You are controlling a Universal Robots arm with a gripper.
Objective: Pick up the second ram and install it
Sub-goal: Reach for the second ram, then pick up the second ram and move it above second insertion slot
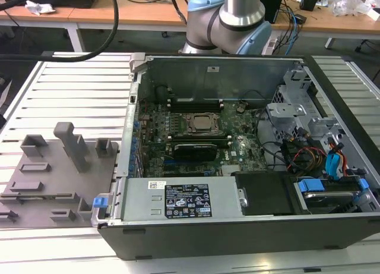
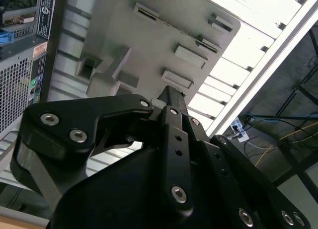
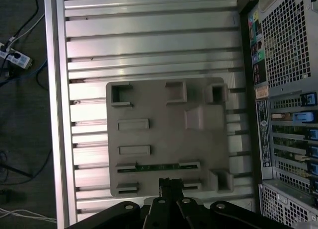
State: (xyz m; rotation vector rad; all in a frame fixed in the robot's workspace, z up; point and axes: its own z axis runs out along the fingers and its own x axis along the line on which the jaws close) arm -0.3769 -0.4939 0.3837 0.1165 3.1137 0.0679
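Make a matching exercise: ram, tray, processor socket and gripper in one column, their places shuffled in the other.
1 ram
2 tray
3 socket
4 gripper

A middle of the motherboard
B on the slatted table, beside the case
C in a tray slot
D above the tray, near the ram

Pairs: 1-C, 2-B, 3-A, 4-D

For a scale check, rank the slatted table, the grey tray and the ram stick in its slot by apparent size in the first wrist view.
1. Slatted table.
2. Grey tray.
3. Ram stick, a thin strip in the tray.
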